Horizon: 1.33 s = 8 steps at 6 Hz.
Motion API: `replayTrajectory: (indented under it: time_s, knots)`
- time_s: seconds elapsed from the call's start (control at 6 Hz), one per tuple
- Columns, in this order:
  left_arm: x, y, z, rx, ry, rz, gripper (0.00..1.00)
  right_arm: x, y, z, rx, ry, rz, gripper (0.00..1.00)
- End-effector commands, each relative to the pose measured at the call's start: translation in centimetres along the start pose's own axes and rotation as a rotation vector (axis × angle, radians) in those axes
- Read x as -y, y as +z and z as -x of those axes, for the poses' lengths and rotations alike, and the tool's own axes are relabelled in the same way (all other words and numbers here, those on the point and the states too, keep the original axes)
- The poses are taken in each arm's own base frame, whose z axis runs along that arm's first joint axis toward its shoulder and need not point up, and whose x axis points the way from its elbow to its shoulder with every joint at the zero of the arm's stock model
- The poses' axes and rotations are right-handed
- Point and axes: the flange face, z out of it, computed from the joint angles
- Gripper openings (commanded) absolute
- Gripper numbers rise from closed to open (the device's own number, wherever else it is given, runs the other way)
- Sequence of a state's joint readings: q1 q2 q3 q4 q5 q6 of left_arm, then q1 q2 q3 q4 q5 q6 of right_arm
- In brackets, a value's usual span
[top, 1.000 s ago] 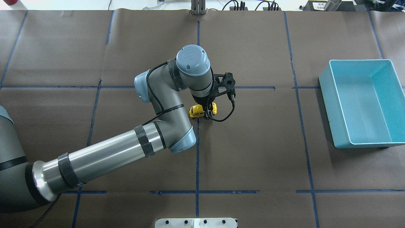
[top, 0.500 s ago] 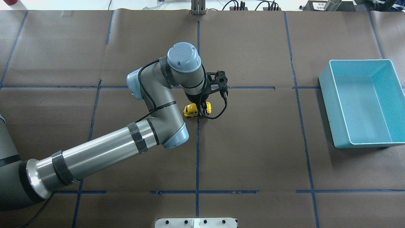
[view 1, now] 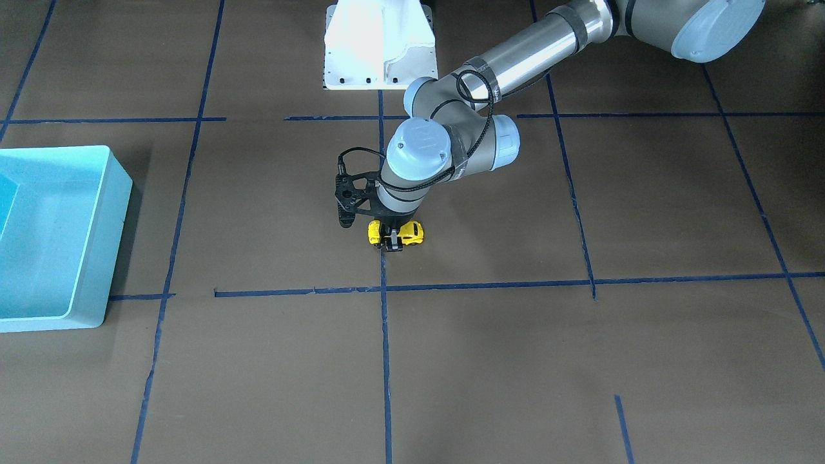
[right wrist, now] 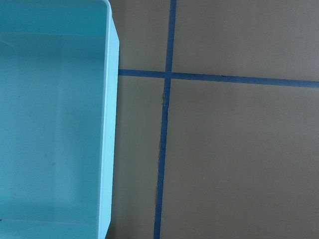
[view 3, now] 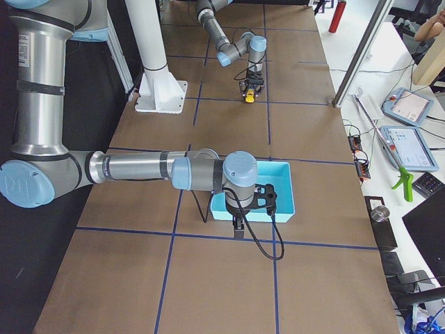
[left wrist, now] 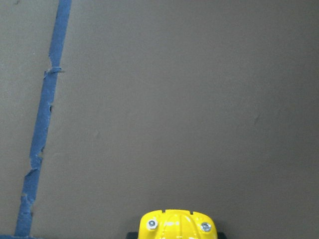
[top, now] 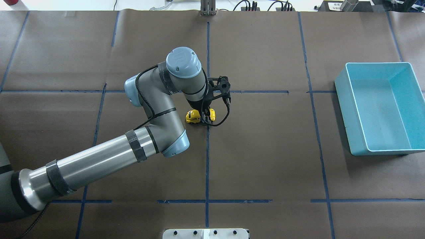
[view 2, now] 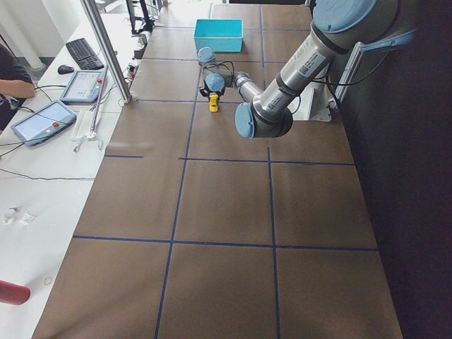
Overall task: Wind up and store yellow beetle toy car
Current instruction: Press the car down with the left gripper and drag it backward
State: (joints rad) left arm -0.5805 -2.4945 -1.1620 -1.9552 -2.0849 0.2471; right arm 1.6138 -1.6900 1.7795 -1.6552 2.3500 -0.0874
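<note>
The yellow beetle toy car (top: 192,117) sits on the brown table cover near the centre blue tape line. It also shows in the front-facing view (view 1: 413,233) and at the bottom edge of the left wrist view (left wrist: 178,225). My left gripper (top: 205,118) points straight down and is shut on the car's body (view 1: 392,242), with the car low on the table. My right gripper (view 3: 237,226) shows only in the exterior right view, just beside the light-blue bin (view 3: 285,188); I cannot tell whether it is open or shut.
The light-blue bin (top: 348,109) stands empty at the table's right side, far from the car; it also shows in the front-facing view (view 1: 103,245) and the right wrist view (right wrist: 110,124). Blue tape lines grid the table. The white robot base (view 1: 379,45) is at the near edge.
My left gripper has moved to the overhead view's left with the car in it, away from the bin. The bin has not moved.
</note>
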Motion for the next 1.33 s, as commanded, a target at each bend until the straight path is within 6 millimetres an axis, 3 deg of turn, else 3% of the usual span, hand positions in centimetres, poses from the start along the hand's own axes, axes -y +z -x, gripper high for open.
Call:
replayTrajectory:
  time_s: [0.0, 0.67, 0.83, 1.0, 1.17]
  knots:
    - [-2.1, -0.3, -0.5, 0.001, 0.005, -0.007, 0.07, 0.0, 0.0, 0.0, 0.0, 0.001, 0.001, 1.0]
    - [-6.2, -0.3, -0.7, 0.002, 0.001, -0.008, 0.07, 0.0, 0.0, 0.1, 0.0, -0.001, 0.001, 1.0]
    - [-6.8, -0.3, -0.8, 0.0, 0.006, -0.005, 0.2, 0.0, 0.0, 0.1, 0.0, -0.001, 0.001, 1.0]
    - [-6.8, -0.5, -0.6, 0.004, 0.021, -0.006, 0.99, 0.0, 0.0, 0.1, 0.0, -0.001, 0.001, 1.0]
    - [-6.8, -0.4, -0.7, 0.005, 0.021, -0.003, 1.0, 0.0, 0.0, 0.1, 0.0, -0.002, 0.0, 1.0]
